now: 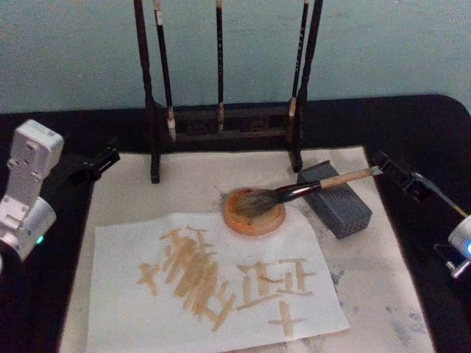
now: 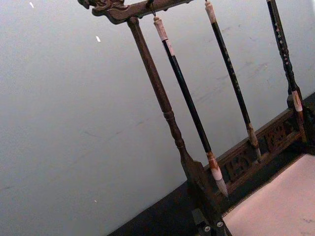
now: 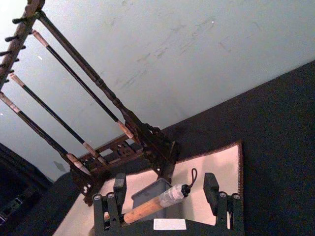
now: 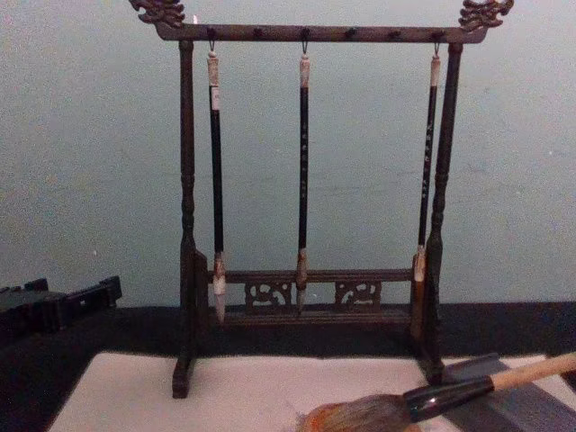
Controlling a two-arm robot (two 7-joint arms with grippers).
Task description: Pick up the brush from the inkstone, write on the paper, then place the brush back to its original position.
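Seeing brush (image 1: 298, 191) lying with bristles on inkstone (image 1: 254, 225), handle across grey block (image 1: 346, 209). Long axis points at right gripper (image 3: 165, 186). Its jaws open, handle end between them, not pinched. I judge right arm nearer. Left gripper (image 1: 99, 163) parked left of paper (image 1: 118, 250).

The thick brush (image 1: 309, 187) lies tilted, its grey-brown bristles resting in the round orange inkstone (image 1: 254, 222) and its pale handle propped across the grey block (image 1: 346, 209). Just in front, the white paper (image 1: 235, 265) lies flat, marked with pale tan strokes.
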